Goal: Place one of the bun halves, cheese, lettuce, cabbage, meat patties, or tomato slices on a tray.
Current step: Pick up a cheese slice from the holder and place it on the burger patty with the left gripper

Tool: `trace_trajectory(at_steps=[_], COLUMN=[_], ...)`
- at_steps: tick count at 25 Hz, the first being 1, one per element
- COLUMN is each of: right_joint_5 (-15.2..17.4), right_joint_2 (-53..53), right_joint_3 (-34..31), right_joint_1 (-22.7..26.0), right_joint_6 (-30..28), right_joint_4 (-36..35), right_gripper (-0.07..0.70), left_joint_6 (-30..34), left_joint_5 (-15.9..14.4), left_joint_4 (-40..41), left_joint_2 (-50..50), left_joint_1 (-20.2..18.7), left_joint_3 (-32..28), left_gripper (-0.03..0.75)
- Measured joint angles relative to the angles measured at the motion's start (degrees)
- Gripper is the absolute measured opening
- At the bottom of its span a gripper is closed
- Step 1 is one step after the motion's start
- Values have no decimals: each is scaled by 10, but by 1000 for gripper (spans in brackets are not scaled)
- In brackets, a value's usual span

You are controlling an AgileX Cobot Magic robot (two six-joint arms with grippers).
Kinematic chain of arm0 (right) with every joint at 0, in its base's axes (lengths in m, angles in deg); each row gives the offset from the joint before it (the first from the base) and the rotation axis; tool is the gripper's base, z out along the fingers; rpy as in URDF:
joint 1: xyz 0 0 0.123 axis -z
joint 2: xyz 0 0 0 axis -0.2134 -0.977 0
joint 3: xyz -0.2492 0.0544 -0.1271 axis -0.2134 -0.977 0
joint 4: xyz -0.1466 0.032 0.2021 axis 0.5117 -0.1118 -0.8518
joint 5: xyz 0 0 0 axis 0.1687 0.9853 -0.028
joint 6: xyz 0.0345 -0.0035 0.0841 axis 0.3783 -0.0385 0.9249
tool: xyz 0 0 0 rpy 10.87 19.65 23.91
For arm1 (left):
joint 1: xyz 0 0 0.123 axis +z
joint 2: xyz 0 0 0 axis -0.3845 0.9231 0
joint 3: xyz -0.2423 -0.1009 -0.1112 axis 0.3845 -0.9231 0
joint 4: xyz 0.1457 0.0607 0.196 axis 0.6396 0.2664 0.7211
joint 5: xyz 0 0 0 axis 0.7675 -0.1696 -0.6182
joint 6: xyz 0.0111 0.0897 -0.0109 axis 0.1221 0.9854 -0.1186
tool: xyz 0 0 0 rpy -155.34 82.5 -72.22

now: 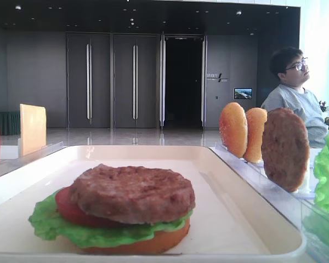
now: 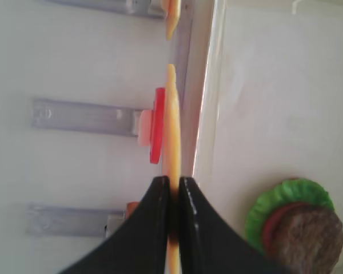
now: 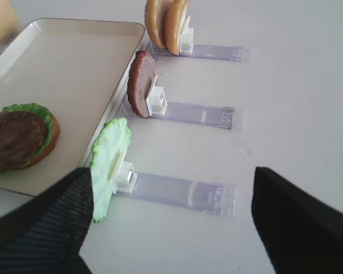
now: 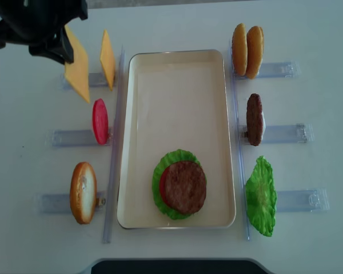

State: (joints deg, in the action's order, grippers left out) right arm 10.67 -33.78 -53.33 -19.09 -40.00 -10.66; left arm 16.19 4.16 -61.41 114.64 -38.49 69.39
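On the table top, the cream tray (image 4: pixel 177 85) lies centred between two rows of clear holders (image 4: pixel 286 134). Near end of tray: a stack (image 4: pixel 180 185) of bun base, lettuce, tomato slice, meat patty on top.

Spare parts stand on edge in the holders. Right side: two bun halves (image 4: pixel 247 50), one patty (image 4: pixel 254 119), a lettuce leaf (image 4: pixel 260 196). Left side: bun half (image 4: pixel 83 192), tomato slice (image 4: pixel 99 121), cheese slice (image 4: pixel 107 59).

Left gripper (image 2: pixel 172 188) is pinched tight on a second cheese slice (image 4: pixel 76 71), lifted off the table, left of the tray, not yet over it. Right gripper (image 3: pixel 171 211) hangs spread wide, empty, short of the lettuce holder.

Risks: the slice is thin and gripped by one edge, so it may swing or slip in transit. Its hanging edge could clip the tomato slice. Released off-centre, it would land crooked on the patty.
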Motion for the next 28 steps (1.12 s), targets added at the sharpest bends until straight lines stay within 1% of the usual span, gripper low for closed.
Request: trace_trajectory(at_steps=[4, 10, 19, 23, 26, 28], right_joint_5=[0, 0, 0, 0, 0, 0], right_joint_2=[0, 0, 0, 0, 0, 0], right_joint_3=[0, 0, 0, 0, 0, 0], right_joint_1=[0, 0, 0, 0, 0, 0], right_joint_6=[0, 0, 0, 0, 0, 0], right_joint_4=[0, 0, 0, 0, 0, 0], right_gripper=[542, 542, 542, 542, 542, 542], left_joint_6=[-3, -3, -1, 33, 91, 137], left_joint_5=[0, 0, 0, 0, 0, 0], left_joint_4=[4, 15, -8, -58, -133, -203], left_joint_2=[-42, -94, -98, -97, -90, -82], left_joint_1=[0, 0, 0, 0, 0, 0], left_joint_3=[-39, -71, -83, -83, -83, -83], left_gripper=[20, 20, 20, 20, 20, 20])
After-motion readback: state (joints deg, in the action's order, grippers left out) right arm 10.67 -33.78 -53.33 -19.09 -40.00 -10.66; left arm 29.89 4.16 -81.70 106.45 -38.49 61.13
